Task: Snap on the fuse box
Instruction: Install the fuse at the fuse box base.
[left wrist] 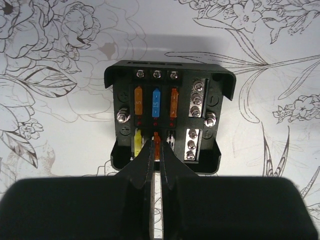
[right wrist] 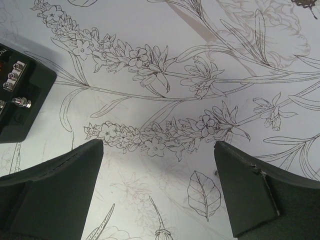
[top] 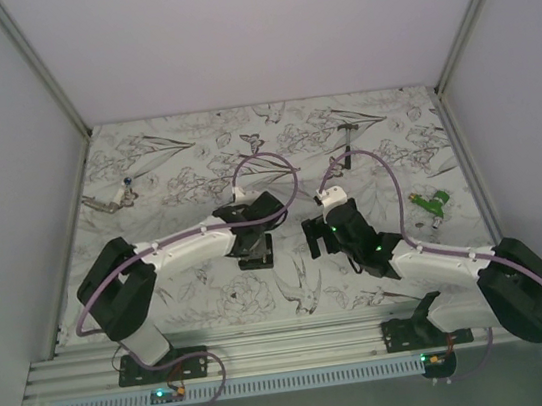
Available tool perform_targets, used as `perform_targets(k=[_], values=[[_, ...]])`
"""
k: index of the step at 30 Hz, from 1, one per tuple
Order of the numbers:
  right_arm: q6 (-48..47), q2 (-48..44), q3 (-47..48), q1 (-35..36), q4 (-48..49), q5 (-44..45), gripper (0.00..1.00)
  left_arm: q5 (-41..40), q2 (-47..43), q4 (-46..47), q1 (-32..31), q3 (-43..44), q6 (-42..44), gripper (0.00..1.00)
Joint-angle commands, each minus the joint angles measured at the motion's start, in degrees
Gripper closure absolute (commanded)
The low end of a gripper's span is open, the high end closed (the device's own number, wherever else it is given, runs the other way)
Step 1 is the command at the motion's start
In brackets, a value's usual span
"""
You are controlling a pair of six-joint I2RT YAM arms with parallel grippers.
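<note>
The fuse box (left wrist: 125, 100) is a black box lying open-faced on the flowered table, with orange, blue and yellow fuses and silver screws on its face. My left gripper (left wrist: 156, 146) is over its near edge, the fingers (left wrist: 142, 160) nearly together on either side of an orange fuse (left wrist: 157, 139) in the near row. In the top view the box (top: 257, 257) is mostly hidden under the left gripper (top: 255, 242). My right gripper (right wrist: 157, 165) is wide open and empty just right of the box (right wrist: 22, 107); it also shows in the top view (top: 318, 238).
A green object (top: 431, 204) lies at the right edge of the table. A small dark hammer (top: 347, 130) lies at the back right. A small metal tool (top: 114, 198) lies at the far left. Walls close in the table on three sides.
</note>
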Motion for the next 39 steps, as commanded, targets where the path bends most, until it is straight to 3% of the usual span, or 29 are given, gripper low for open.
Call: perform_targets(k=[1,11,27,39], values=[[-0.12,-1.25,0.45,-0.39,1.99,-0.29,0.01,6.27,2.85,-1.15,-0.12,-4.99,-3.23,1.00],[-0.17,-1.76,0.55,-0.36,1.44,-0.63,0.01,4.49,-2.04,-2.75,0.15,-10.81,-3.93,1.00],[-0.29,-1.77,0.48,-0.41,1.44,-0.47,0.01,5.31,-2.98,-5.07,2.77,-10.02,2.58,1.00],[-0.19,-2.02,0.38,-0.35,1.52,-0.51,0.01,4.97,-3.10,-4.99,2.52,-6.57,2.26,1.00]])
